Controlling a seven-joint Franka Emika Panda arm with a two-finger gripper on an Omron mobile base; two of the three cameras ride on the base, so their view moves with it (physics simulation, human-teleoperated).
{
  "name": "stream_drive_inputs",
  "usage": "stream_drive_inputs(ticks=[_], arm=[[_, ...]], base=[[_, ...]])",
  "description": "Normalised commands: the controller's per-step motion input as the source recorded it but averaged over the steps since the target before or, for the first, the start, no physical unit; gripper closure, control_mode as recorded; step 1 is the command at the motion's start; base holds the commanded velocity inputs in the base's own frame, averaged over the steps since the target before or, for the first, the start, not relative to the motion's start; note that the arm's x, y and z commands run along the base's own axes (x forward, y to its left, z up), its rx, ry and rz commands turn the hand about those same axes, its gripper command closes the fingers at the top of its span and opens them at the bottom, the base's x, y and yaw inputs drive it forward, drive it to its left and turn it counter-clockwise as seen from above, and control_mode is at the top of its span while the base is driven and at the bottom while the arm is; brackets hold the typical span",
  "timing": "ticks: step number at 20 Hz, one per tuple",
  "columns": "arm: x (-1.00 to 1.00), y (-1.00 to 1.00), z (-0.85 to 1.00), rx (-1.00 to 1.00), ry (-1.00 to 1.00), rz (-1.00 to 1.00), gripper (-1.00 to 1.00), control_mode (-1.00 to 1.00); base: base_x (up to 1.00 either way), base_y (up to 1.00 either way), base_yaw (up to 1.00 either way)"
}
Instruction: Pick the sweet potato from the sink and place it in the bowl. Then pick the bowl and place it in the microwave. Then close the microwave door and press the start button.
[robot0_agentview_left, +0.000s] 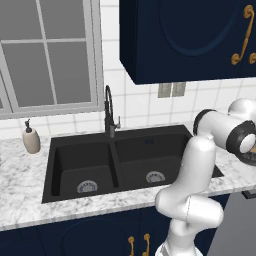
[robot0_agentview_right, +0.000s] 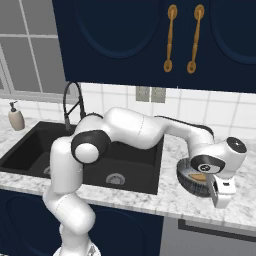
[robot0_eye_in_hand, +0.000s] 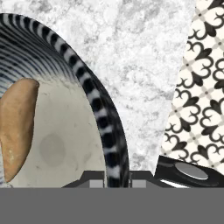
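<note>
Hand view shows the gripper (robot0_eye_in_hand: 114, 181) pinched shut on the bowl (robot0_eye_in_hand: 107, 131) rim near the counter's (robot0_eye_in_hand: 144, 52) front edge, sweet potato (robot0_eye_in_hand: 16, 131) inside, so lifting it to the microwave likely comes next.

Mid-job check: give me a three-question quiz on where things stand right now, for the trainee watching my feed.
1. True or false: the sweet potato lies inside the bowl.
2. What is the end effector closed on? A: the faucet. B: the bowl's striped rim. C: the soap bottle.
3. Fill in: in the right base view, the bowl stands on the marble counter to the ____ of the sink.

Key: 1 true; 2 B; 3 right.
</note>
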Motion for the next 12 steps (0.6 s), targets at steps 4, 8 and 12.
stream_drive_inputs(ticks=[4,8,12], arm=[[-0.35,0.59,0.89,-0.08,-0.10,0.00,1.00,-1.00],[-0.27,0.65,0.76,-0.08,-0.08,0.00,1.00,-1.00],[-0.27,0.58,0.78,-0.09,-0.11,0.00,1.00,-1.00]], base=[[0.00,0.00,0.00],[0.00,0.00,0.00],[0.00,0.00,0.00]])
